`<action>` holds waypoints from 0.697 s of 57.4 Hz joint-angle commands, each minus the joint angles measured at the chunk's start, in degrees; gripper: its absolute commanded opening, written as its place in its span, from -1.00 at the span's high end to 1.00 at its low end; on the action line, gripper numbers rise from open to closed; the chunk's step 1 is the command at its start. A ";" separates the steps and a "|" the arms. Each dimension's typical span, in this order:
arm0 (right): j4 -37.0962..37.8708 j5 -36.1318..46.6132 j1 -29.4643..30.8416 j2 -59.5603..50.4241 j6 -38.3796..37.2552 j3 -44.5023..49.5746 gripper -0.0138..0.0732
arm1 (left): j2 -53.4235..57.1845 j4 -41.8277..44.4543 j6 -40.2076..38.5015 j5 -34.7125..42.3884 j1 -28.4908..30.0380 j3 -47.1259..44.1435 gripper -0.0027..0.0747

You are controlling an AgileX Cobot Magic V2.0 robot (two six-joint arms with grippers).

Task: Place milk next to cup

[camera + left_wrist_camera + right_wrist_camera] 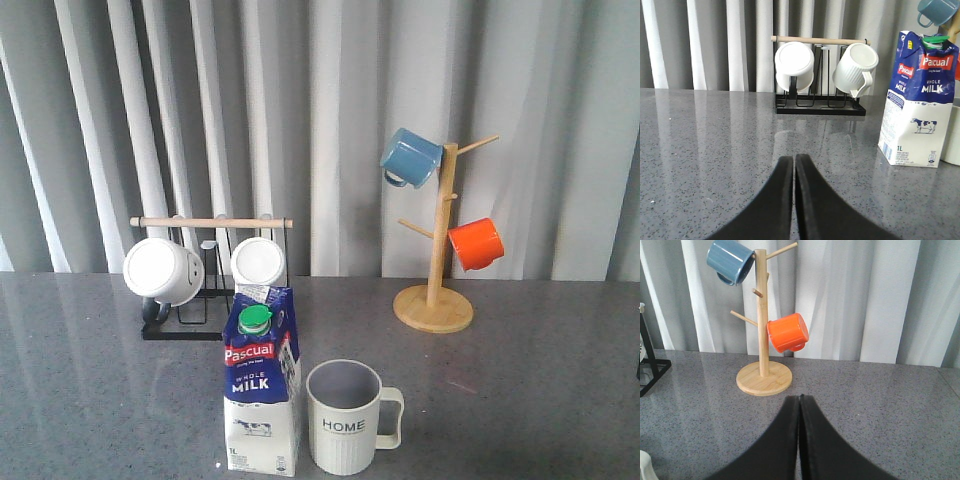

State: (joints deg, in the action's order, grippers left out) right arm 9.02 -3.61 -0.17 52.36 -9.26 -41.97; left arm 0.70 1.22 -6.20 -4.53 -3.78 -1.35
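Milk [917,100] stands well beyond my left gripper [793,165] beside the cup [350,417]; both jaws pinched together, empty; I'd grip its stiff, top-heavy midsection

Milk [262,385] upright on counter [520,400], front centre. Cup [350,416] just beside it on the right, handle pointing right. Rack [205,275] w/ two mugs behind milk, slightly left. Mug tree [438,250] far back right, two mugs hung on it, well apart from cup.
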 commanded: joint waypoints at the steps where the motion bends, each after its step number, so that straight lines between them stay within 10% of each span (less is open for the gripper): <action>1: 0.15 3.95 0.36 -0.56 0.17 -1.97 0.70 | 0.70 -0.10 -0.67 4.12 -0.35 1.20 0.95; 40: 0.78 3.94 0.46 -0.56 0.32 -1.79 0.70 | 0.70 -0.15 -0.67 4.12 -0.35 1.20 0.95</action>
State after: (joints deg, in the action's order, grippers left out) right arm 9.02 -3.63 -0.17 52.36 -9.26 -41.97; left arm 0.70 1.22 -6.20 -4.53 -3.78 -1.35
